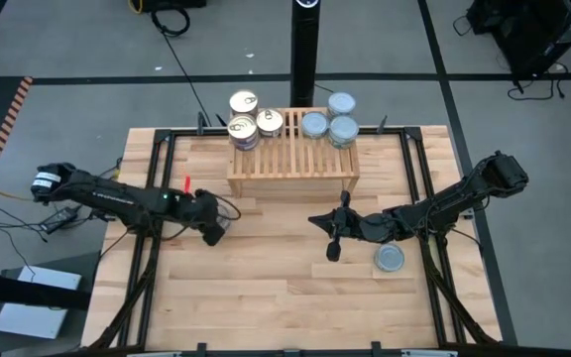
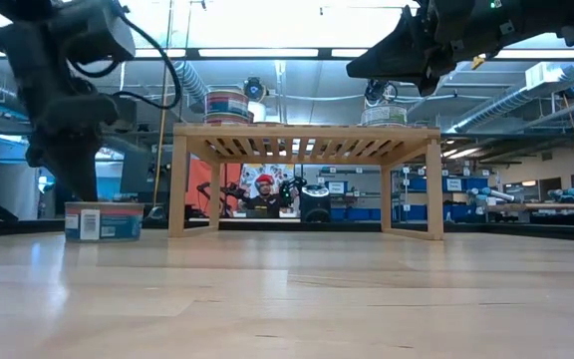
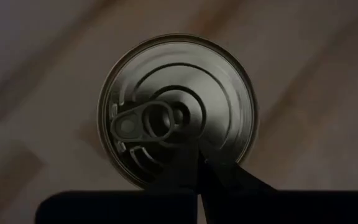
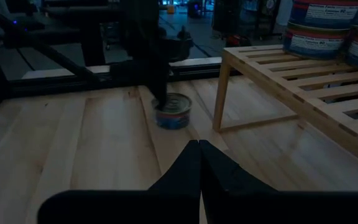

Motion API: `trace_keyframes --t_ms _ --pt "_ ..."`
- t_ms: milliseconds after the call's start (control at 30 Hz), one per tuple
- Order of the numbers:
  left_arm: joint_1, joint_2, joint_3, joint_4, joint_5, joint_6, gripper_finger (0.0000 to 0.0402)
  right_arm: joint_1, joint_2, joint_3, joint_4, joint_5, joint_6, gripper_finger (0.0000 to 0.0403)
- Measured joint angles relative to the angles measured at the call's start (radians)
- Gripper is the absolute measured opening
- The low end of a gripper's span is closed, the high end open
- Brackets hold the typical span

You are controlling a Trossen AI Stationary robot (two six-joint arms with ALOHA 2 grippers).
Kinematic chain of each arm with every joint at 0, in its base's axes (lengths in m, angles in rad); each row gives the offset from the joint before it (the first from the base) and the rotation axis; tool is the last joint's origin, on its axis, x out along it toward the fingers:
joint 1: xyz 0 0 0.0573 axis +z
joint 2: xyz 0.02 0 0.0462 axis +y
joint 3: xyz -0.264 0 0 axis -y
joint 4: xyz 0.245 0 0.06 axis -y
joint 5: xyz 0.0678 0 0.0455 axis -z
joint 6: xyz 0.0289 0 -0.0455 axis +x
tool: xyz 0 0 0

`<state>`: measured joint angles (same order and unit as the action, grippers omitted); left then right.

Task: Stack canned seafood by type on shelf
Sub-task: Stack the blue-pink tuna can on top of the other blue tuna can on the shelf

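Note:
A gold pull-tab tin (image 3: 176,109) stands upright on the table left of the shelf (image 1: 292,159); it also shows as the tin (image 2: 105,221) in the low view and the tin (image 4: 173,111) in the right wrist view. My left gripper (image 3: 198,165) is shut, points down and hides that tin in the high view (image 1: 213,234). My right gripper (image 1: 317,221) is shut, raised in front of the shelf and touches nothing. A blue-silver tin (image 1: 390,258) sits on the table by the right arm. Gold-lidded tins (image 1: 243,129) and blue-silver tins (image 1: 342,129) stand on the shelf top. My left gripper's shut fingertips (image 3: 207,174) stand over the lid's rim (image 3: 166,180) from above, pointing down. Whether they touch the lid I cannot tell. The tin rests flat on the table.
The black metal frame (image 1: 167,149) runs along the table's edges. A black post (image 1: 306,50) stands behind the shelf. Bare wood (image 1: 266,297) lies toward the near edge. In the room beyond the table a person (image 2: 264,194) shows under the shelf.

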<state>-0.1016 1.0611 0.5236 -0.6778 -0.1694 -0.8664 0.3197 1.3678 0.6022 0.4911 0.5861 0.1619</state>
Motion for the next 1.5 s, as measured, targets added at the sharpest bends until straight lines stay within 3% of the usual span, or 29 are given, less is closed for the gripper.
trace_keyframes --t_ms 267,467,967,1333,1500 --pt "-0.140 0.046 -0.010 0.162 0.012 -0.045 0.0007 0.000 0.000 0.000 0.000 0.000 0.000 0.0008" --pt "-0.206 0.155 -0.009 0.403 0.019 0.007 0.0007 0.001 0.000 0.000 0.000 -0.001 0.003 0.0008" --pt "-0.246 0.463 0.000 0.991 0.123 0.129 0.0007 0.001 0.000 0.000 0.000 -0.010 0.003 0.0008" --pt "-0.241 0.541 0.110 0.975 0.122 0.240 0.0007 0.001 0.000 0.000 0.000 -0.011 0.018 0.0008" --pt "-0.238 0.531 0.196 0.814 0.087 0.284 0.0010 0.001 0.000 0.000 -0.007 -0.011 0.019 0.0008"
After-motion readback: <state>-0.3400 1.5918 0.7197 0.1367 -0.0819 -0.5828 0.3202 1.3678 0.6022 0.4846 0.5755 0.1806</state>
